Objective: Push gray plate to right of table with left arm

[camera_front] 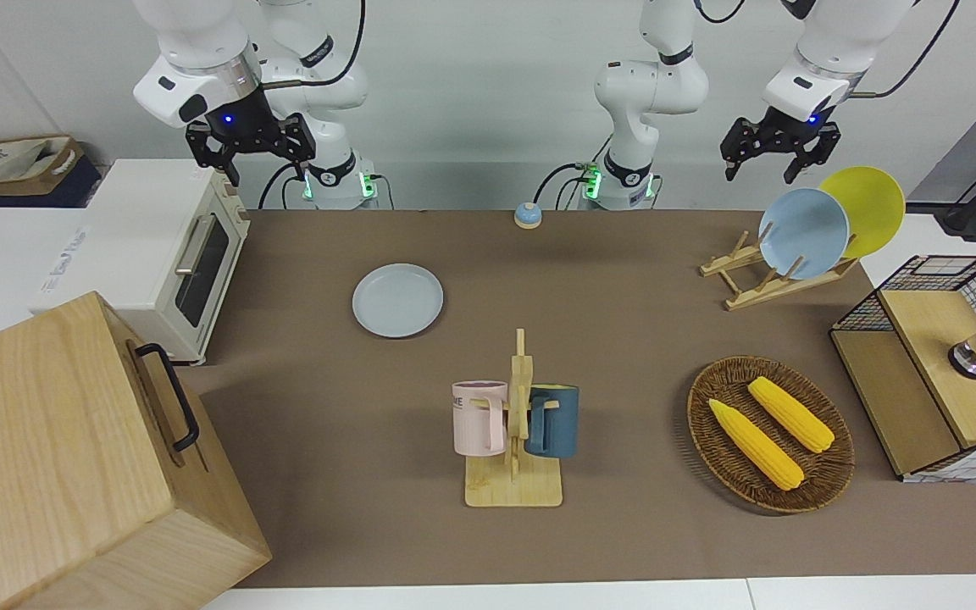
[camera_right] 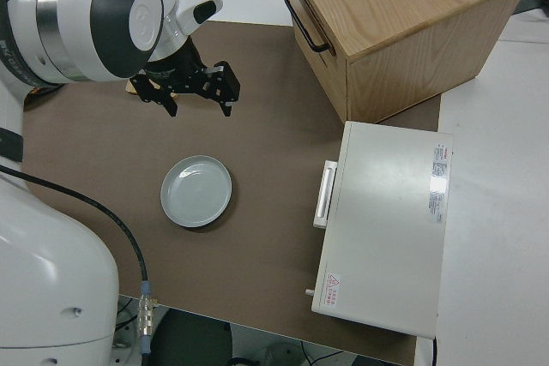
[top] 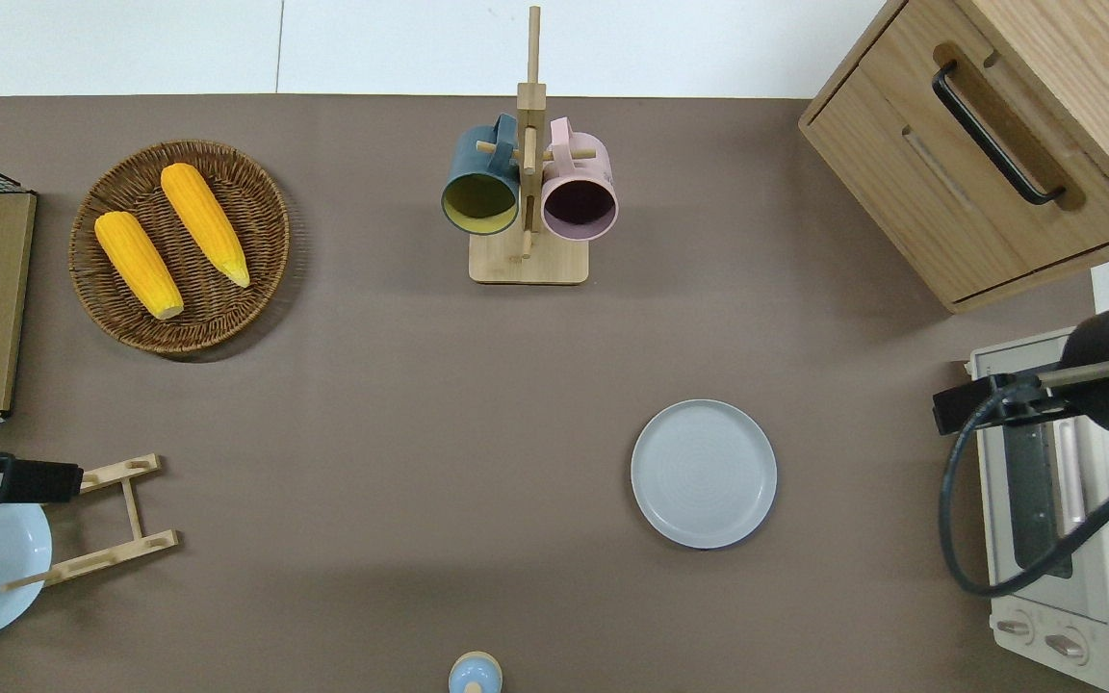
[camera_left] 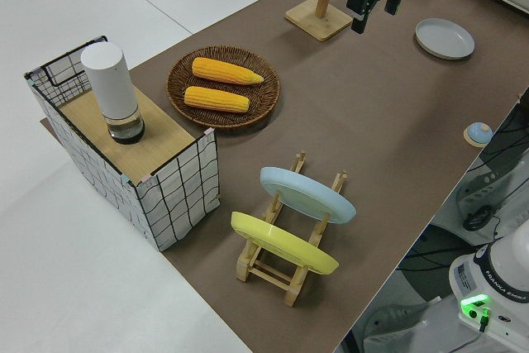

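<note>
Table: brown top, gray plate flat near toaster oven.
Left gripper: fingers spread, empty, over plate rack.
Right arm: parked.

The gray plate is round, shallow and pale bluish-gray with a low raised rim. It lies flat and empty on the brown worktop, nearer to the robots than the mug stand and toward the right arm's end.
</note>
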